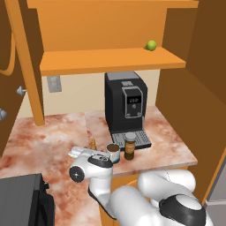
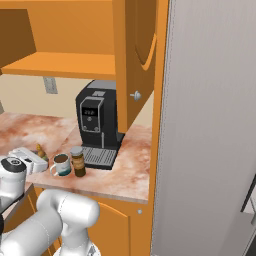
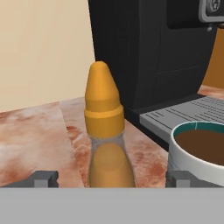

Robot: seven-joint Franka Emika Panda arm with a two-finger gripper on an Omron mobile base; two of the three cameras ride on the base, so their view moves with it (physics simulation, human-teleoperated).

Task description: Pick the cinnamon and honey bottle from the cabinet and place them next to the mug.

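Between the two dark finger tips of the gripper (image 3: 111, 179), in the hand view, stands the honey bottle (image 3: 105, 131), upright on the marbled worktop (image 3: 35, 140); the fingers are spread wide, one on each side, and they do not press it, so the gripper holds nothing. At about 4 o'clock from the bottle is the mug (image 3: 199, 153), just beside it, with a brown inside. In the left base view the cinnamon (image 1: 129, 145) stands close at 3 o'clock of the mug, in front of the drip tray of the black coffee machine (image 1: 126, 103). Both things are thus out of the cabinet (image 1: 110, 59), whose shelf carries only a small green fruit (image 1: 151, 45). I judge that the placing of the second thing is just finishing; the next move calls for a straight retreat of the hand, without knocking the bottle. The machine's small display shows digits too blurred to read.
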